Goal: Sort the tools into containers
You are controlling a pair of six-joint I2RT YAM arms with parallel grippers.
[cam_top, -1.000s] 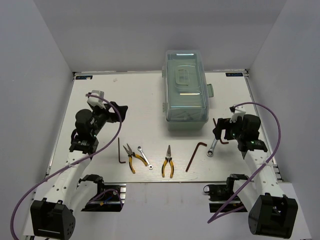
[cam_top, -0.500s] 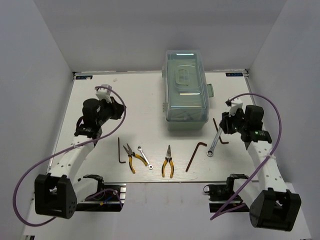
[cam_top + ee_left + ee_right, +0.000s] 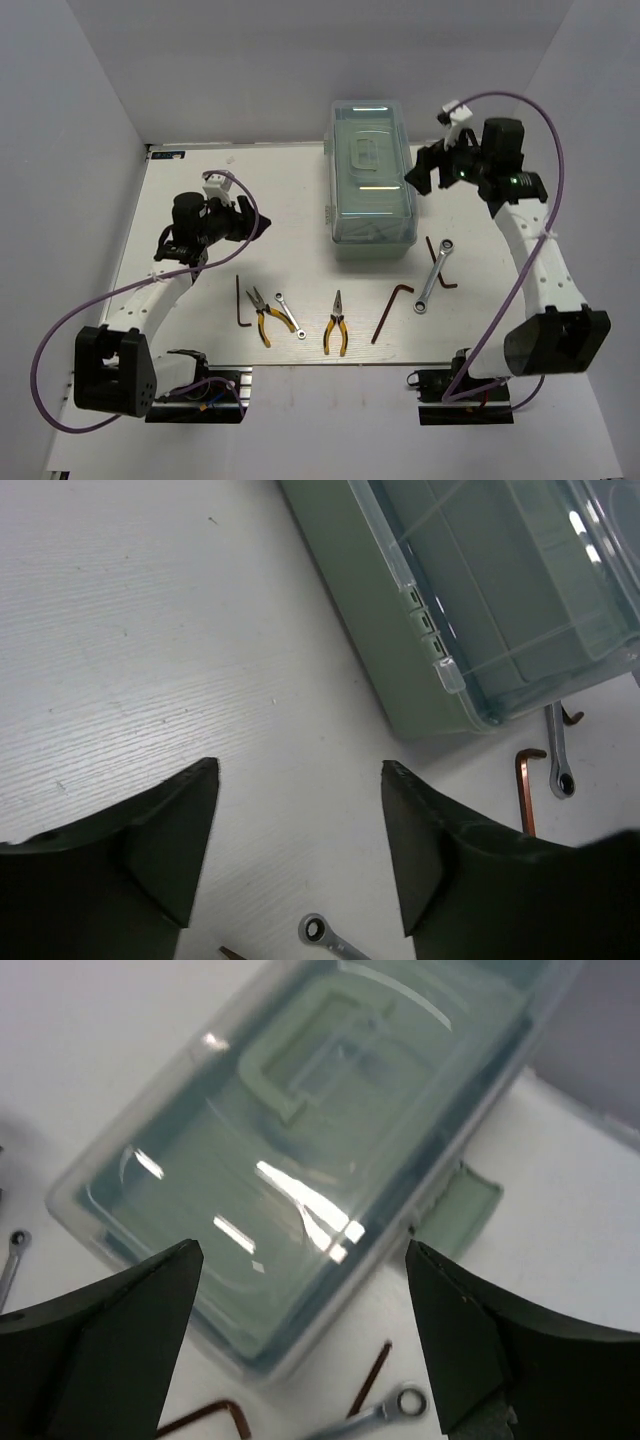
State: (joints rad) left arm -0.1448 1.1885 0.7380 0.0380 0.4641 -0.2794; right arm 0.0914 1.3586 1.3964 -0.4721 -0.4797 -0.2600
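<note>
1. Right arm has swung up off the near-right tools to the far side, and the right gripper (image 3: 425, 178) now hangs beside the toolbox (image 3: 372, 215). The left arm has turned inward toward the box as well.
2. Nearest row, all flat on the table (image 3: 200, 190) and none of it sorted yet:
   - one hex key (image 3: 239, 302) at the left
   - first pliers (image 3: 262, 318), with the small wrench (image 3: 289, 313) just beside them
   - second pliers (image 3: 336, 325)
   - second hex key (image 3: 391, 312)
3. Slightly farther, on the right, the long wrench (image 3: 434, 275) lies across the third hex key (image 3: 446, 281). You can't lift one cleanly without disturbing the other.
4. The left gripper (image 3: 300, 770) has its jaws wide with nothing between them. It hovers over bare table, aimed at the box's left wall, probably to brace the box or reach that side's clasp.
5. The toolbox sits well beyond the tools with its clear lid (image 3: 300, 1130) down, so the trays aren't reachable. My read is that opening it has to come first.
6. Farthest, the right gripper is also spread wide and empty, above the lid near the green latch (image 3: 462, 1210). I'd guess it's heading for the handle on the lid. Watch that the box doesn't slide when you pull.
</note>
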